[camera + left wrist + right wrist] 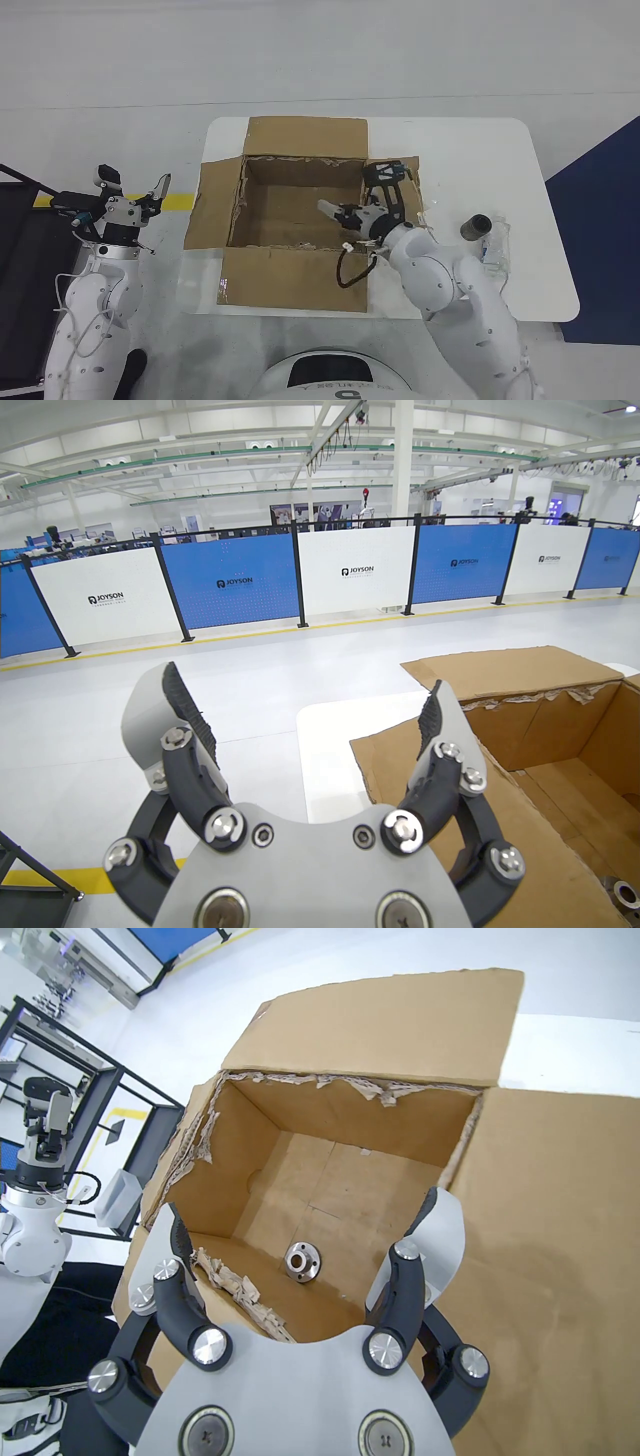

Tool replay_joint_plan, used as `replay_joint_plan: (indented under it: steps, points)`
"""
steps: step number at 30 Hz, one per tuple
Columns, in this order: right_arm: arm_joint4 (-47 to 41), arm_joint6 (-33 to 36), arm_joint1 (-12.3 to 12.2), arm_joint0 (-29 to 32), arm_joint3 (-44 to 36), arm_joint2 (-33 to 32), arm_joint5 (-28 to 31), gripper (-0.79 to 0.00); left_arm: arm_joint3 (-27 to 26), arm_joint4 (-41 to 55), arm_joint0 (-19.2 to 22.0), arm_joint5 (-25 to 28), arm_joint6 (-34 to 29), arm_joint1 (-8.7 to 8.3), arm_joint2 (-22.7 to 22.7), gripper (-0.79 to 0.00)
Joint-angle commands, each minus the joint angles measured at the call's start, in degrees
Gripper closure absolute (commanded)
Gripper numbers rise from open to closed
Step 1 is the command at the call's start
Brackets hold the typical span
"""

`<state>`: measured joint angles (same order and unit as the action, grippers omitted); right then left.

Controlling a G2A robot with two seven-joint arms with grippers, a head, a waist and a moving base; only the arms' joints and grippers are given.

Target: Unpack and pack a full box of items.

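An open cardboard box (285, 205) sits on the left half of the white table (470, 150), all its flaps folded outward. In the right wrist view a small round metal flange (302, 1262) lies alone on the floor of the box (350, 1128). My right gripper (305, 1208) hangs open over the box's right side, above the flange and apart from it; the top view shows this gripper (338, 222) inside the box opening. My left gripper (302, 680) is open and holds nothing. It is off the table's left edge (135, 183), pointing past the box (550, 720).
A dark cylinder (475, 226) and a clear plastic packet (497, 243) lie on the table right of the box. A black metal rack (20, 230) stands on the floor left of the table. Blue and white fence panels (350, 570) line the room.
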<state>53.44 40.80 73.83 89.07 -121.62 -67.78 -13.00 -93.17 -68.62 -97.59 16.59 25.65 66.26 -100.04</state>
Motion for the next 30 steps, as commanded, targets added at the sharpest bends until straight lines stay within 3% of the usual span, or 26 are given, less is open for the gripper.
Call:
replay_joint_plan:
  steps: [1, 8, 15, 22, 25, 30]
  points:
    - [-1.25, -1.35, -0.21, 1.95, -0.09, -1.78, 1.10, -0.733, 0.00, 0.00, 0.00, 0.00, 0.00, 0.00, 0.00, -0.785]
    - [-3.93, -0.91, -0.38, 2.71, 1.81, -4.72, -1.51, -0.705, 0.00, 0.00, 0.00, 0.00, 0.00, 0.00, 0.00, -0.785]
    - [-4.26, 7.16, -0.11, -5.44, 6.81, -1.47, -1.87, -0.711, 0.00, 0.00, 0.00, 0.00, 0.00, 0.00, 0.00, -0.785]
    - [-2.12, 7.03, 0.05, -7.28, 5.60, 1.38, -1.72, -0.702, 0.00, 0.00, 0.00, 0.00, 0.00, 0.00, 0.00, -0.785]
    - [0.15, 6.37, 0.05, -6.50, 3.72, 1.97, -4.05, -0.763, 0.00, 0.00, 0.00, 0.00, 0.00, 0.00, 0.00, -0.785]
    - [2.92, 7.21, -0.12, -6.21, 0.81, 5.67, 1.76, -0.767, 0.00, 0.00, 0.00, 0.00, 0.00, 0.00, 0.00, -0.785]
